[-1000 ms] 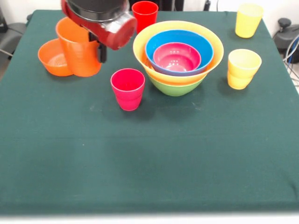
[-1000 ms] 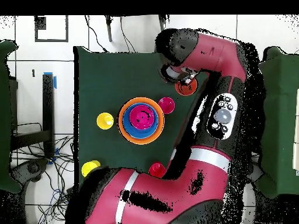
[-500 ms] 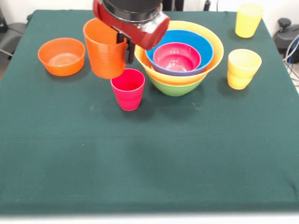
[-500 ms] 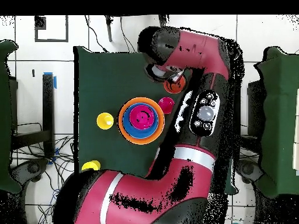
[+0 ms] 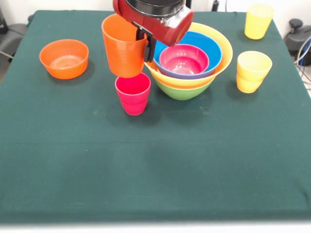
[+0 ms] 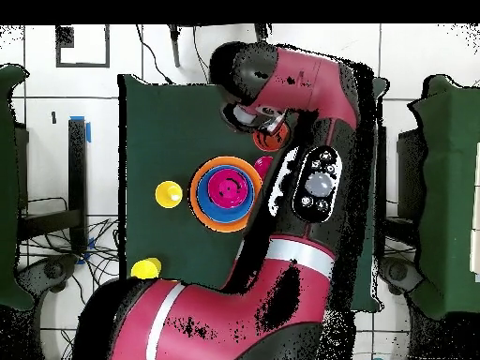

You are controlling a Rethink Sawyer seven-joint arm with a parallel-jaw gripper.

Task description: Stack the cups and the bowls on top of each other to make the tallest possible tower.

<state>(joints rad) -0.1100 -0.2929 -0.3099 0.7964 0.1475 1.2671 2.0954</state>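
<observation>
Hand [image 5: 142, 42] apparently grips orange cup [image 5: 123, 46] above pink cup [image 5: 133, 92].

Robot lab: cloth-covered table [image 5: 155, 165], loose cables [image 6: 94, 246], tiled floor [image 6: 37, 47].

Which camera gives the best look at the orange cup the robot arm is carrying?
The front view. There the orange cup shows whole, lifted off the table, hanging above the magenta-pink cup beside the tower. In the overhead view most of its mouth shows, but the arm hides part of it.
</observation>
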